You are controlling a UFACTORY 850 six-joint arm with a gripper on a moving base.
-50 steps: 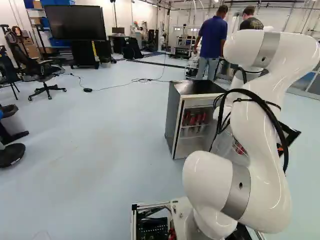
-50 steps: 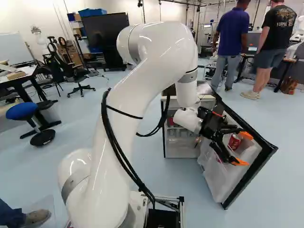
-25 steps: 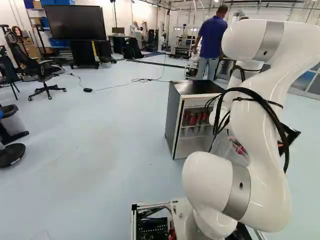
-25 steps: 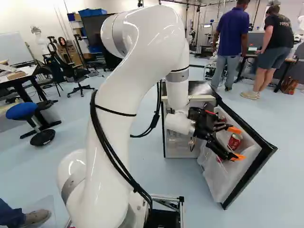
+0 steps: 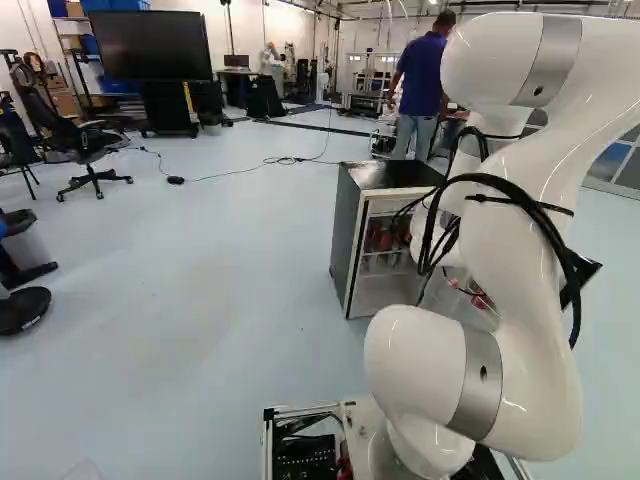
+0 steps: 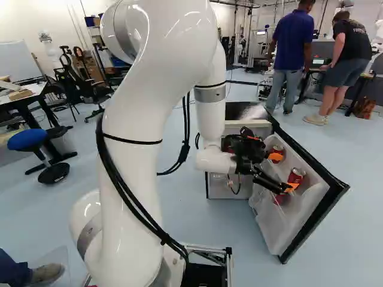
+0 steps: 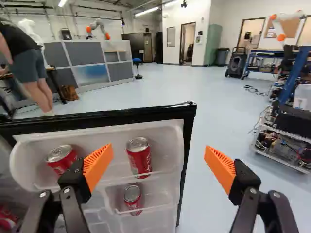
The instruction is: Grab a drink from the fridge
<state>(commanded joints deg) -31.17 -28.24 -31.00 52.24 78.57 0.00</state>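
"Looking into the wrist view, how are the fingers (image 7: pixel 98 166) found to be set?"

"Spread wide. The gripper (image 6: pixel 285 172) is opened toward the fridge door (image 6: pixel 328 179), which is swung open beside the fridge (image 5: pixel 385 175)."

"And the drink?"

"Three are seen most plainly. A red can (image 7: pixel 139 159) is stood upright in the upper bin (image 7: pixel 121 133), ahead of the gap between the fingers and near the door's free edge. A second can (image 7: pixel 60 159) is kept in the same bin, just beside one finger, outside that gap."

"And the third can (image 7: pixel 132 199)?"

"It is placed in the lower bin (image 7: pixel 164 196), below the first."

"Is either can in the upper bin touched?"

"Whether one is brushed by a pad (image 7: pixel 99 162) cannot be told. The first is shown between the orange pads, ungripped."
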